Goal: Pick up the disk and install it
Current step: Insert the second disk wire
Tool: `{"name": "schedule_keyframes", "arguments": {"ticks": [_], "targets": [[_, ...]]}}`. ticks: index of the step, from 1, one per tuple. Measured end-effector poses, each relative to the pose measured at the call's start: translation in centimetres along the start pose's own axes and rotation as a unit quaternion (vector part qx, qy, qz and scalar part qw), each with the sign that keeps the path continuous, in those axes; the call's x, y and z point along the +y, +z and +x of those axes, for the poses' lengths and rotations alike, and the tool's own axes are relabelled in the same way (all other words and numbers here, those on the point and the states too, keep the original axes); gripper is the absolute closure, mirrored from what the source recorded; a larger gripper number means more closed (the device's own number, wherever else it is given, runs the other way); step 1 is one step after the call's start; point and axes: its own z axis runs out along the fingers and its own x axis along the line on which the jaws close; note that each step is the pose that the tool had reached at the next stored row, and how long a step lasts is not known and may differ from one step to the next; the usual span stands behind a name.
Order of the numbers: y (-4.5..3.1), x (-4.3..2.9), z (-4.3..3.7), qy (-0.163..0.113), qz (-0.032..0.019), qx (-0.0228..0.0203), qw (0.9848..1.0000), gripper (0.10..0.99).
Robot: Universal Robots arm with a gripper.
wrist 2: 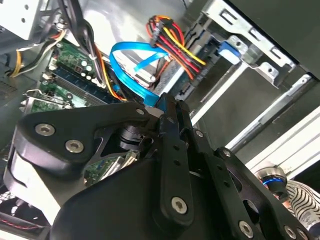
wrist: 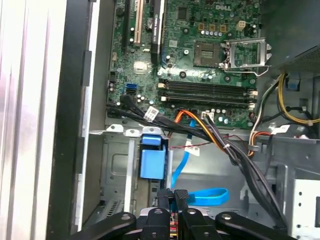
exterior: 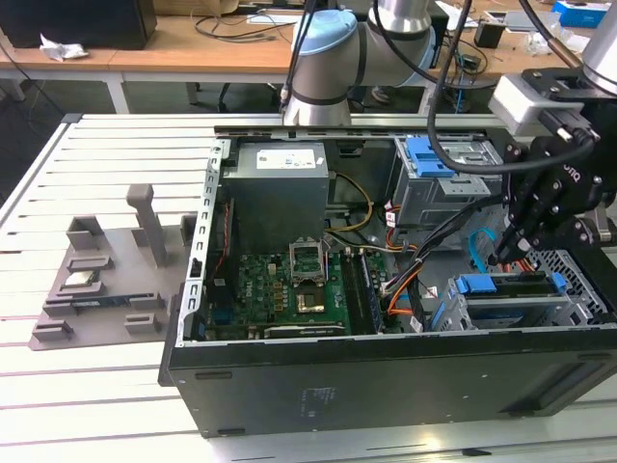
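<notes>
In the exterior view the robot arm (exterior: 337, 58) is cut off by the top edge, and the black pincer (exterior: 503, 253) hangs over the drive bay at the case's right end, its fingertips too dark against the cables to tell whether they are apart. The disk (exterior: 511, 301) shows as an edge under its blue bracket; its label is out of sight. In the second wrist view the pincer's black body (wrist 2: 125, 200) covers most of the motherboard (wrist 2: 70, 85). In the first wrist view the power supply (wrist: 295, 30) is cut by the corner.
</notes>
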Motion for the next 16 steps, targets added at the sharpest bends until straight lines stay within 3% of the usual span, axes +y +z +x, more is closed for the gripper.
{"name": "schedule_keyframes", "arguments": {"ticks": [6, 16], "targets": [[0.53, -1.01, 0.58, 0.0, -0.0008, -0.0001, 1.0, 0.925], [1.2, -1.1, 0.62, 0.0, -0.0009, 0.0, 1.0, 0.925]]}}
